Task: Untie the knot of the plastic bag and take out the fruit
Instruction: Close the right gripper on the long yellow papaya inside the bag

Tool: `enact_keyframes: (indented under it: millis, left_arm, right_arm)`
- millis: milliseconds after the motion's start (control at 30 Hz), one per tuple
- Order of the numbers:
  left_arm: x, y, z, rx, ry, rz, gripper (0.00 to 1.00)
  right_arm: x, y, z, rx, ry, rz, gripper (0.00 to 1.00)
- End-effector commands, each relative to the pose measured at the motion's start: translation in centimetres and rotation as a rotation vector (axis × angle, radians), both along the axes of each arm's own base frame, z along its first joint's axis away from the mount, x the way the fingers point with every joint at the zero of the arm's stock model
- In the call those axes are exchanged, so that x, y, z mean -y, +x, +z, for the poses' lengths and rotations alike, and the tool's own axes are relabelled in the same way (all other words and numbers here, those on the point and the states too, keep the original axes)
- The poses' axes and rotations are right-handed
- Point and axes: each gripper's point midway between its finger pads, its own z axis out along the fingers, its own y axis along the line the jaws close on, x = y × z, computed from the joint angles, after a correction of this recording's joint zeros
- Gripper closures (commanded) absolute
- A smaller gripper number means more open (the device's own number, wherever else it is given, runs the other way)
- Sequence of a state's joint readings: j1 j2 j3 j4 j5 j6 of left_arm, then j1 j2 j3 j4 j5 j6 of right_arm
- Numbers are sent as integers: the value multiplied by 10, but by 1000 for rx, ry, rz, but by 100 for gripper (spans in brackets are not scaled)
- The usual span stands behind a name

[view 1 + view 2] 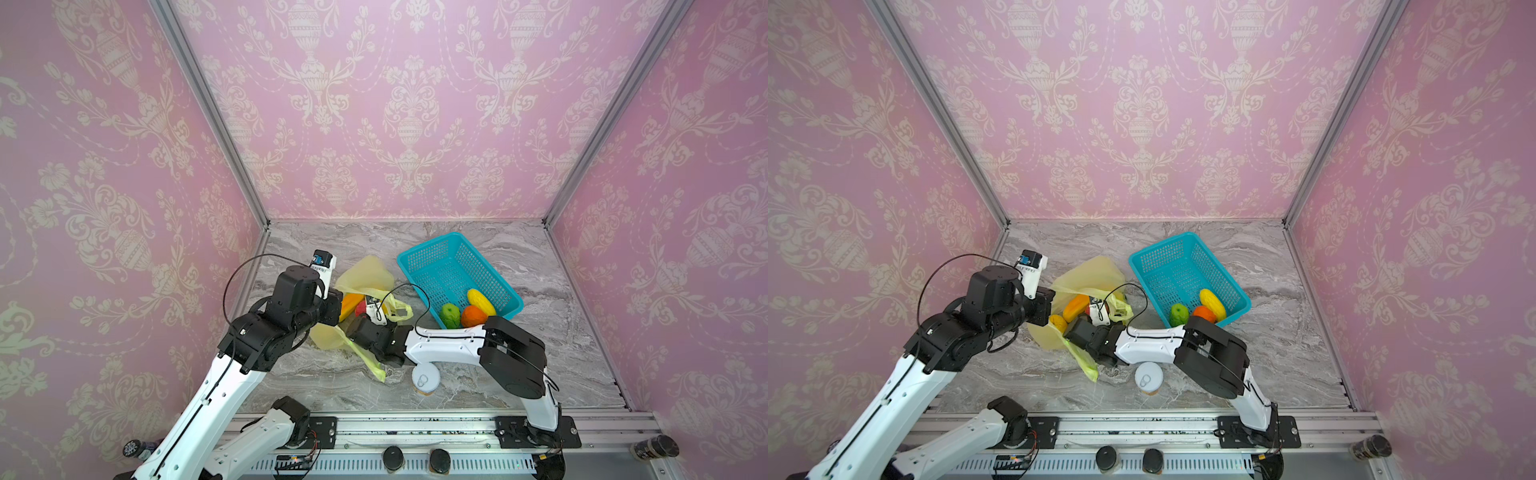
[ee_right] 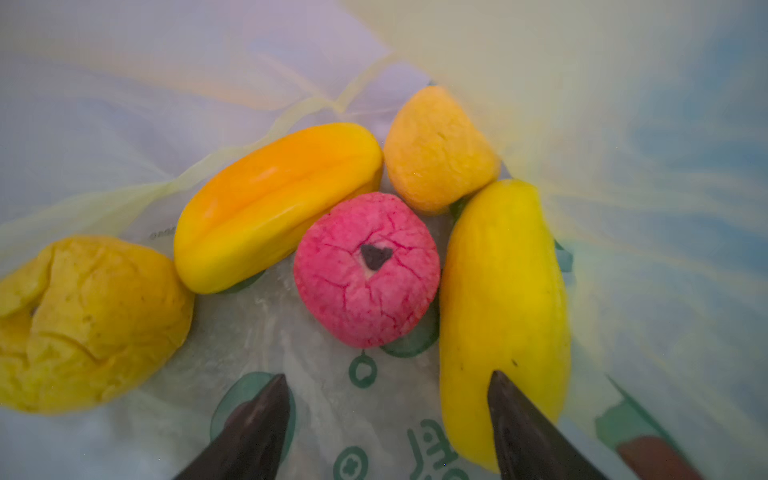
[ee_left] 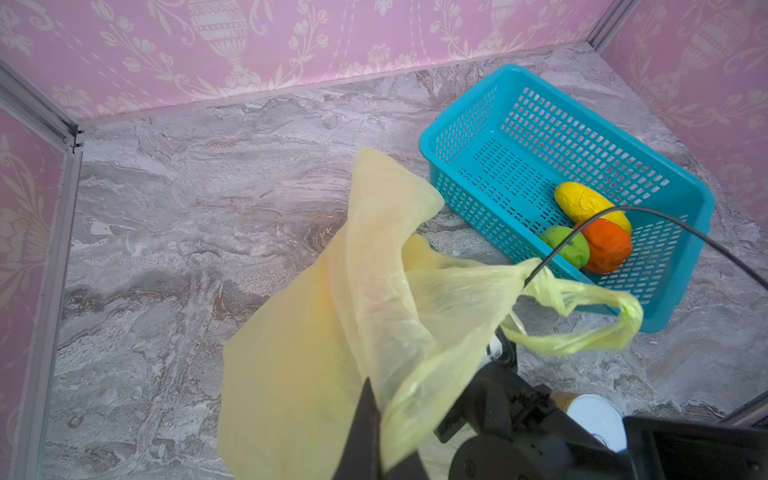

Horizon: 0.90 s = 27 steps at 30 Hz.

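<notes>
The plastic bag [image 1: 365,274] [image 1: 1092,270] lies open left of centre. My left gripper [image 3: 370,399] is shut on a fold of its yellow-green film [image 3: 332,332] and holds it up. A handle strip [image 3: 582,332] hangs as a loose loop; the knot is out of view. My right gripper [image 2: 389,376] reaches inside the bag, open, with only printed film between its fingers. Just ahead of it lies fruit: a pink-red round one [image 2: 365,270], a long yellow one [image 2: 503,311] beside one fingertip, an orange-yellow one [image 2: 274,203], a lemon [image 2: 83,320] and a small orange-yellow one [image 2: 436,153].
A teal mesh basket [image 1: 428,245] stands right of the bag, holding a yellow fruit [image 1: 481,301], a green one [image 1: 451,315] and an orange one [image 1: 473,316]. A white-lidded can [image 1: 424,379] stands near the front, under my right forearm. Pink walls close three sides.
</notes>
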<state>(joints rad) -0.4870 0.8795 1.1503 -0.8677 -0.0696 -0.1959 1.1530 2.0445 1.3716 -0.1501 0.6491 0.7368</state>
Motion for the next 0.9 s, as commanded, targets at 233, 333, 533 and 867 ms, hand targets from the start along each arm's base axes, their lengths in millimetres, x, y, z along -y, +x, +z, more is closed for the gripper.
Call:
enact_keyframes:
  millis: [233, 333, 533, 867]
  left_arm:
    - [-4, 2, -6, 7, 9, 1, 100]
    - [-3, 3, -10, -9, 10, 0, 100]
    - [1, 4, -15, -34, -2, -15, 100]
    - [5, 3, -18, -51, -13, -31, 100]
  right_arm:
    - [9, 2, 10, 39, -61, -27, 12]
    - [18, 5, 11, 60, -113, -47, 3]
    - [23, 19, -3, 44, -168, -58, 1]
    - [24, 45, -54, -54, -192, -92, 15]
